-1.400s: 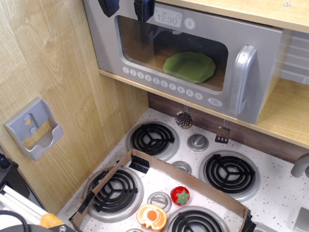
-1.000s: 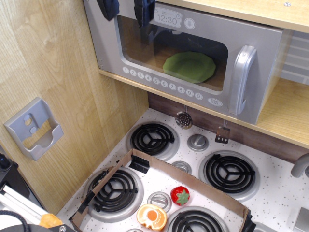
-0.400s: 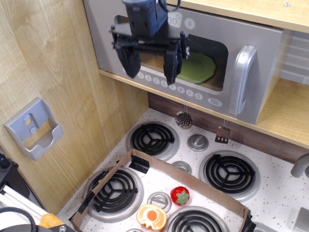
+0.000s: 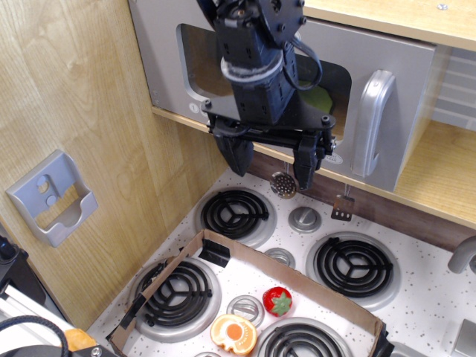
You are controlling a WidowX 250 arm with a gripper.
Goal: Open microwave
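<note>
The silver-grey microwave (image 4: 405, 71) sits on a wooden shelf above the stove, its door closed. Its chunky vertical grey handle (image 4: 372, 123) is at the door's right side. A green plate (image 4: 321, 98) shows partly through the window. My gripper (image 4: 271, 162) hangs in front of the microwave's lower edge, left of the handle and apart from it. Its two dark fingers (image 4: 236, 156) point down, spread wide, with nothing between them. The arm hides the clock display and most of the buttons.
A grey wall-mounted holder (image 4: 52, 197) is on the wooden left wall. Below is a toy stove with black burners (image 4: 235, 213) and knobs (image 4: 304, 219). An open cardboard box (image 4: 245, 262) lies on it, with a strawberry (image 4: 277, 300) and an orange-white toy (image 4: 233, 333) inside. Utensils (image 4: 282, 184) hang under the shelf.
My gripper has come down and to the right, from the top of the microwave to in front of its lower edge, still open. The microwave door has not moved.
</note>
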